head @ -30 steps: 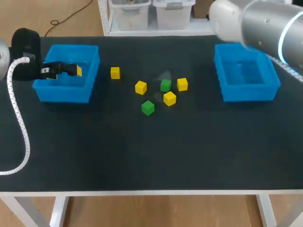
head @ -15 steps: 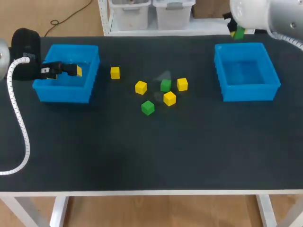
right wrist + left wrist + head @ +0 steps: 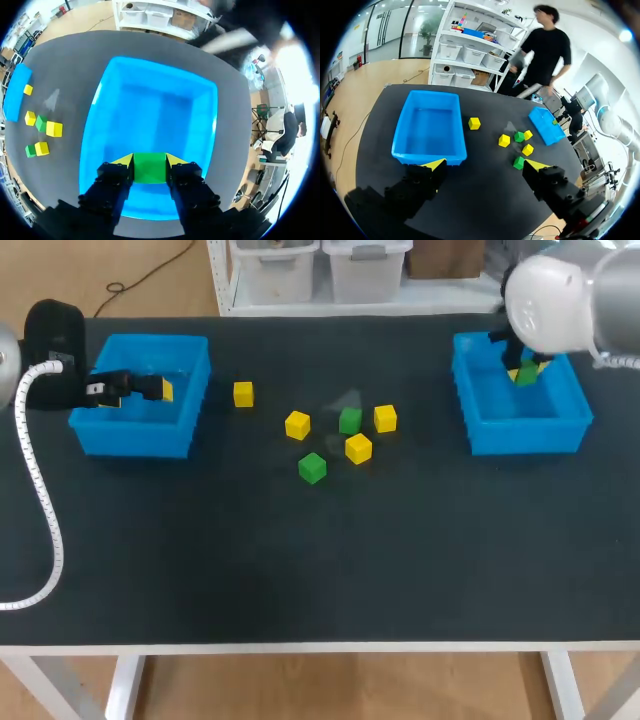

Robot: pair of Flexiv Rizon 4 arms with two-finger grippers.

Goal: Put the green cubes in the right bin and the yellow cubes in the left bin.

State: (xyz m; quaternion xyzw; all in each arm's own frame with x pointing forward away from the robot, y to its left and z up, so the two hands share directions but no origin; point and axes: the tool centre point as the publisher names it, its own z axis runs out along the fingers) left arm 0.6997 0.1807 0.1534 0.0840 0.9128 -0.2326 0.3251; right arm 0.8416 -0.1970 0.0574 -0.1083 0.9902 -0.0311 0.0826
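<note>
Right pincer (image 3: pixel 150 166) is clamped on a green cube (image 3: pixel 150 170), both yellow tips squeezing its sides. It hangs over the right bin (image 3: pixel 160 105), a bit off its middle. IMO the clean way: nudge toward the center, get lower, then let go so it can't bounce off the rim. Further out on the bench (image 3: pixel 300 560), 2 more green cubes (image 3: pixel 312 467) and 4 yellow cubes (image 3: pixel 358 448) sit loose btw the bins. Left pincer (image 3: pixel 485 166) is spread wide and empty at the left bin (image 3: pixel 427 125).

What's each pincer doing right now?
Left pincer: open, holding nothing.
Right pincer: closed on a green cube, above the right bin.
</note>
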